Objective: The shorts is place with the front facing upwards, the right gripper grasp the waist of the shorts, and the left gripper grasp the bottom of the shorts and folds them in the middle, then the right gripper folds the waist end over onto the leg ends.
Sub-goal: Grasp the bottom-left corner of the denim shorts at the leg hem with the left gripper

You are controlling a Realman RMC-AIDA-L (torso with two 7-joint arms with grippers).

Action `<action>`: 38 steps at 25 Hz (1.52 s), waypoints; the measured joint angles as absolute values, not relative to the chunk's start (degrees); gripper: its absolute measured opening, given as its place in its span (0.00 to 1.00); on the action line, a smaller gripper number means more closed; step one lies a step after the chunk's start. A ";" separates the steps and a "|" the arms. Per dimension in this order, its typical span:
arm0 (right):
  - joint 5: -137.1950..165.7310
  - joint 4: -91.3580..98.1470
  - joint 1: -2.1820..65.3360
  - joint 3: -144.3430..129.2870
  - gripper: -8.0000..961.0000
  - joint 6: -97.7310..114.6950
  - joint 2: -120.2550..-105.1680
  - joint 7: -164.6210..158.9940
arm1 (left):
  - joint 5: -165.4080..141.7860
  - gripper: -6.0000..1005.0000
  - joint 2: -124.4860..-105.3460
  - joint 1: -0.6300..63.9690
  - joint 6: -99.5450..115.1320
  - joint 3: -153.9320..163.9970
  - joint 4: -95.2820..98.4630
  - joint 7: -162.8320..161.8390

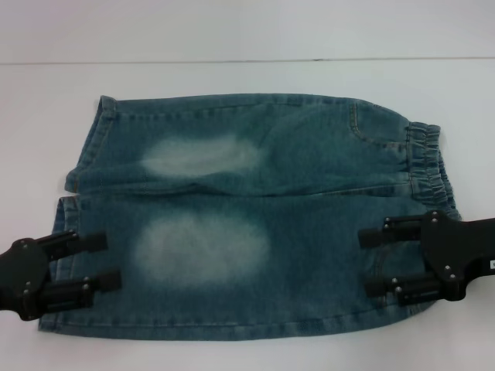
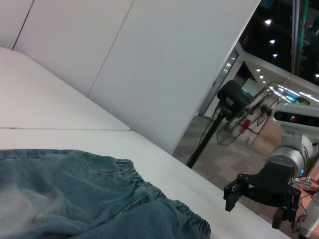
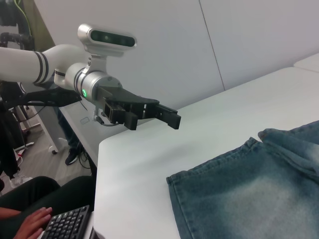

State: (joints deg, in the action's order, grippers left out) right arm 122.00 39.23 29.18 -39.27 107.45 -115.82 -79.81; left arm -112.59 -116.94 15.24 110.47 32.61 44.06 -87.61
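Denim shorts (image 1: 255, 216) lie flat on my white table (image 1: 247, 77), front up. My right gripper (image 1: 371, 263) hovers over the waist (image 1: 429, 166), fingers spread, holding nothing. My left gripper (image 1: 108, 263) hovers over the leg ends (image 1: 66, 232), likewise open and empty. A white label at the right claw's outer edge is too small to read. Only the right wrist view shows a keyboard (image 3: 67, 226) and a person's hand (image 3: 30, 224) beyond the table.
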 joint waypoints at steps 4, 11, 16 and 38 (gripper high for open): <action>121.99 39.16 29.12 -39.29 0.82 107.49 -115.84 -79.81 | -112.59 0.86 -116.97 15.07 110.48 32.61 44.03 -87.98; 121.88 39.24 29.31 -38.97 0.82 107.43 -116.04 -79.81 | -112.59 0.86 -116.97 15.32 110.48 32.80 43.89 -88.32; 121.77 39.42 29.59 -38.89 0.82 107.00 -116.24 -79.87 | -112.84 0.86 -116.78 16.14 110.50 32.92 44.52 -89.06; 121.54 39.46 28.56 -38.16 0.82 106.70 -116.54 -79.66 | -128.17 0.86 -110.48 19.84 114.08 27.30 50.29 -124.23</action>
State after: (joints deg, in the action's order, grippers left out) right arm 121.54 39.47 28.56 -38.16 106.70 -116.54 -79.66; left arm -128.17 -110.48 19.84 114.08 27.30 50.29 -124.23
